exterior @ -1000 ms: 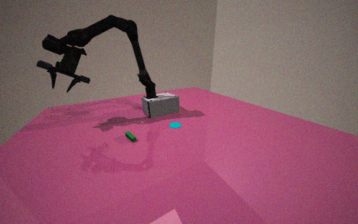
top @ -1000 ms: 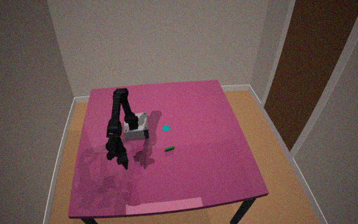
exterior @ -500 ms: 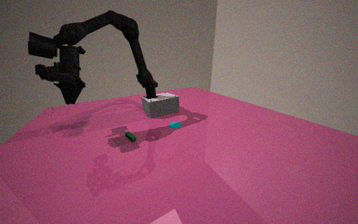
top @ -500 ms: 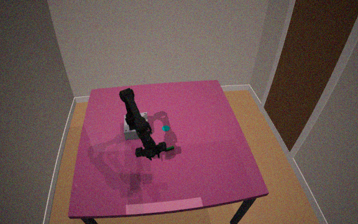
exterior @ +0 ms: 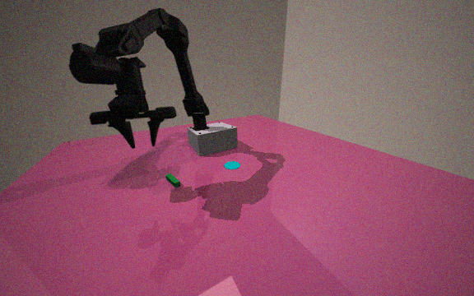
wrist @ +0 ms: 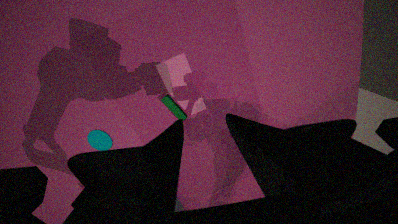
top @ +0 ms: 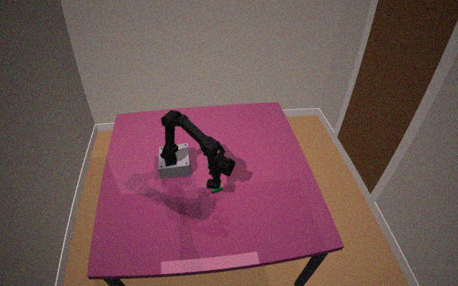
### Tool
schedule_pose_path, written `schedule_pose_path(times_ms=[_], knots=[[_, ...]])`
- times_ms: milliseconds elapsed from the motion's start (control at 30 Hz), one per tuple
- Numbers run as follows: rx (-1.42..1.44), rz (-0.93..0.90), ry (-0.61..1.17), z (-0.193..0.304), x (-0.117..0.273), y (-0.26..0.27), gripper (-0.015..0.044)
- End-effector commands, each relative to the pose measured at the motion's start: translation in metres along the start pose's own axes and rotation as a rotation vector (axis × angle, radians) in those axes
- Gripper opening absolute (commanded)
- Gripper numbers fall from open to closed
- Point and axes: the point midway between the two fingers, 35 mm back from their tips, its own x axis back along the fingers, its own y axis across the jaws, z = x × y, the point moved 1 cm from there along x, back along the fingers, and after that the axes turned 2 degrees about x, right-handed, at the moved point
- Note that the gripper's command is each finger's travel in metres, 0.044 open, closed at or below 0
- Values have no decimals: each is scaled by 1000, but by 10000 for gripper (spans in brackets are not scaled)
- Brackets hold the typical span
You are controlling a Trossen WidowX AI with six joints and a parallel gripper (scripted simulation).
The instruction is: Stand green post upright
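The green post point(top: 217, 190) point(exterior: 173, 180) point(wrist: 174, 107) lies on its side on the table. The cyan circle point(exterior: 232, 165) point(wrist: 100, 140) is flat on the table, beside the arm's base; in the top view the arm hides nearly all of it. My gripper point(top: 213, 186) point(exterior: 143, 146) point(wrist: 204, 120) is open and empty, fingers pointing down, clearly above the table. In the wrist view the post shows just beyond the tip of the left finger, and not between the fingers.
The arm's grey base box point(top: 175, 171) point(exterior: 218, 141) stands on the pink table point(top: 269, 222) point(exterior: 344, 214), behind the circle in the exterior view. Dark arm shadows fall around the post and circle. A pale pink strip point(top: 209, 263) lies along the table's front edge.
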Motion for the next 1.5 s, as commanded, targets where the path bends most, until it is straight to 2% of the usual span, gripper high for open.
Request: schedule_pose_path(times_ms=[0, 100, 367, 667, 900, 1167, 1467], knots=[[357, -15, 71, -7, -6, 40, 233], [566, -26, 105, -9, -8, 64, 233], [581, -27, 108, -10, -11, 65, 233], [581, -27, 109, 2, -118, 65, 233], [581, -27, 109, 4, -126, 65, 233], [581, -27, 109, 4, -126, 65, 23], [564, 5, 78, -4, -119, 65, 23]])
